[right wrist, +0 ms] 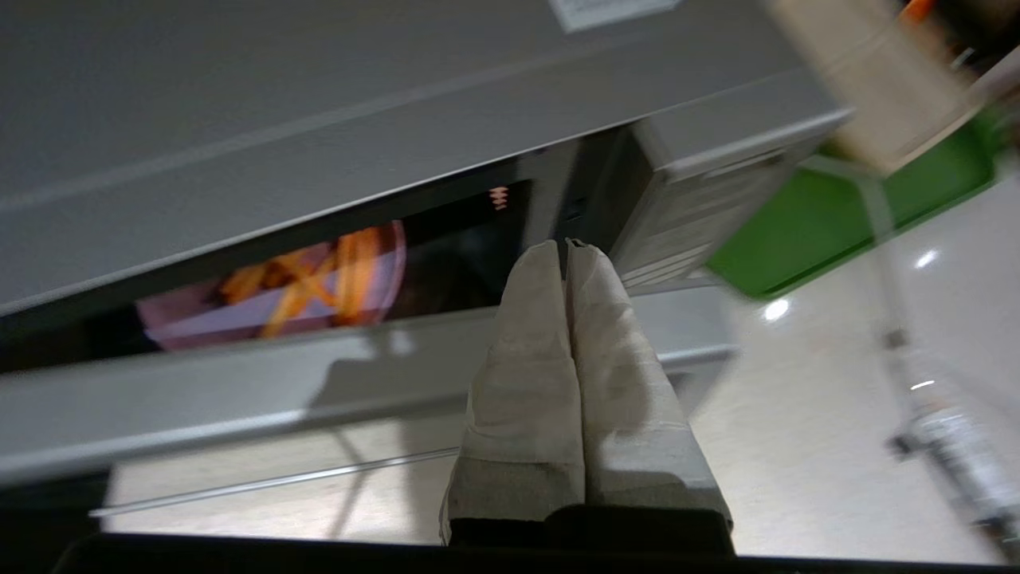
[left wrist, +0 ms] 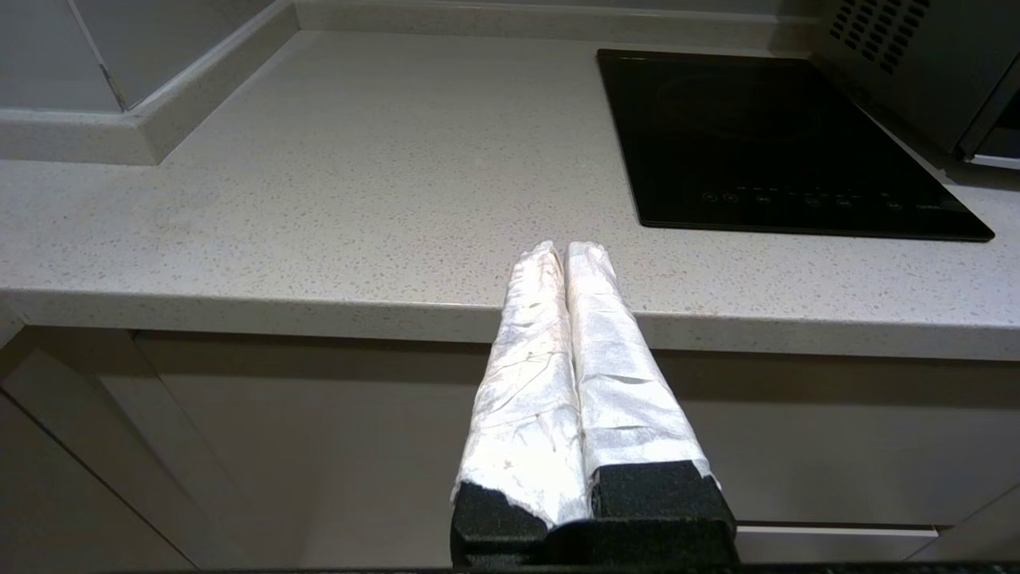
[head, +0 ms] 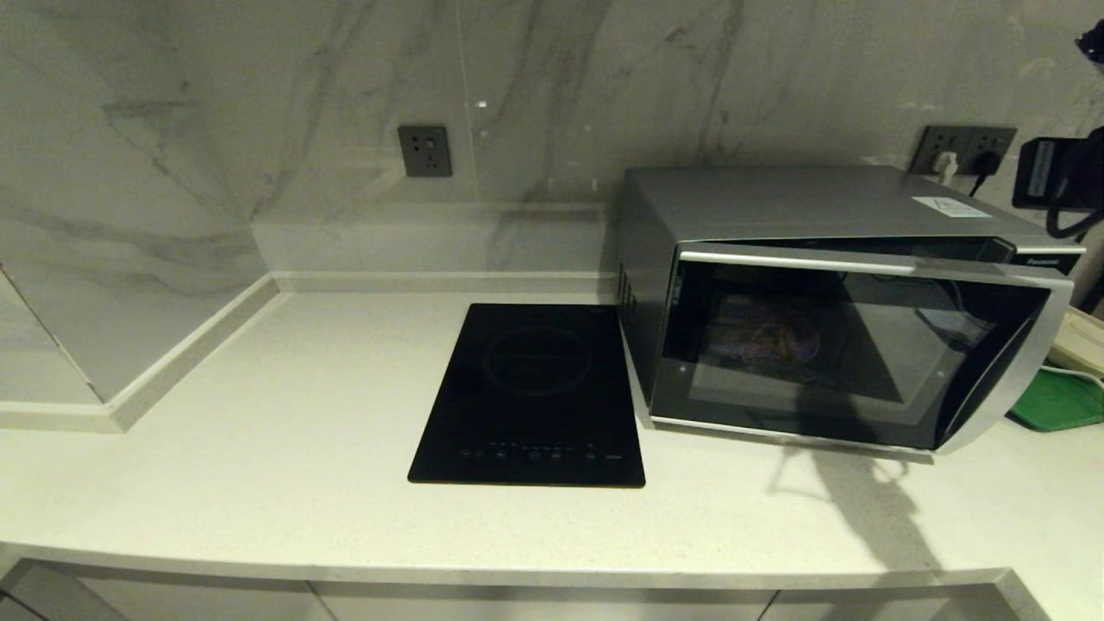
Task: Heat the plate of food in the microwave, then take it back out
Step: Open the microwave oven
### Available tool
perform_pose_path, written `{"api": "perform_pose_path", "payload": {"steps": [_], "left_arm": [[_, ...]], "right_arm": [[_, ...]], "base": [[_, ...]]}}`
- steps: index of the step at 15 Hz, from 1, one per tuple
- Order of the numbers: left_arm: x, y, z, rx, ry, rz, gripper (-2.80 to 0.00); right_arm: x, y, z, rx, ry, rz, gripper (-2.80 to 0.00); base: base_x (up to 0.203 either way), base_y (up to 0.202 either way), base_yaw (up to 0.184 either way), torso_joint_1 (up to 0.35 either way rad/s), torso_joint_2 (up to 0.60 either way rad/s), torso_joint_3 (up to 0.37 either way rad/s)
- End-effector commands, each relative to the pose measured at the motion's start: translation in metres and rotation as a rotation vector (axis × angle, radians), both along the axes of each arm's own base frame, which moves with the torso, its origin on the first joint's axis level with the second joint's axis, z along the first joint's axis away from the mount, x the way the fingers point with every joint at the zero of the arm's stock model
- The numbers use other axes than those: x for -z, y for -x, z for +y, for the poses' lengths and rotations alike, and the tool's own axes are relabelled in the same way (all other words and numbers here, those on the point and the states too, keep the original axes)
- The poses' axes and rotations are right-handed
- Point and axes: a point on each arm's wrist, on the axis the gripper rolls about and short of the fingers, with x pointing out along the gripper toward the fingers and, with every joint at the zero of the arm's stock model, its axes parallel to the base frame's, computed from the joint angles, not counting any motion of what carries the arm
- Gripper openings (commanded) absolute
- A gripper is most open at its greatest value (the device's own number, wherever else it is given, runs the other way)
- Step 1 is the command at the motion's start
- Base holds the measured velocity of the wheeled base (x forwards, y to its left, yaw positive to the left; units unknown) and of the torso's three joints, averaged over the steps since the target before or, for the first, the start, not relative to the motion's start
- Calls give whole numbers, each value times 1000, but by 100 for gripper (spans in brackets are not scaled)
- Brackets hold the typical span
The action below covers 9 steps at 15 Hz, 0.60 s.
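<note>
The silver microwave [head: 776, 207] stands at the right of the counter, its dark glass door [head: 854, 345] swung a little ajar. Inside, the lilac plate of fries [head: 768, 336] shows dimly through the glass. In the right wrist view the plate of food [right wrist: 279, 287] shows through the gap between door and body. My right gripper [right wrist: 566, 245] is shut and empty, above the microwave's right front corner, pointing at that gap. Part of the right arm [head: 1065, 177] shows at the right edge. My left gripper [left wrist: 564, 249] is shut and empty, above counter height, before the counter's front edge.
A flat black induction hob [head: 530, 392] lies left of the microwave. A green tray [head: 1056, 401] with a beige object on it sits right of the microwave. The marble wall behind carries sockets [head: 424, 151], with two plugs in them at the right.
</note>
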Motion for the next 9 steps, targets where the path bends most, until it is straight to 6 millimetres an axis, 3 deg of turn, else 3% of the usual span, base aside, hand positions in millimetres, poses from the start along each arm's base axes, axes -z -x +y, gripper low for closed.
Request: {"api": "perform_pose_path", "payload": {"steps": [1,4,9], "left_arm": [[0,0,0,-1,2,0,-280],[0,0,0,-1,2,0,-280],[0,0,0,-1,2,0,-280]], "right_arm": [[16,-29,0,-3,-124,58,-280],[26,-41,1,-10,-288,109,-280],[36,-50,-6,-5,-308,134,-280]], "base": [[0,0,0,0,0,0],[0,0,0,0,0,0],[0,0,0,0,0,0]]}}
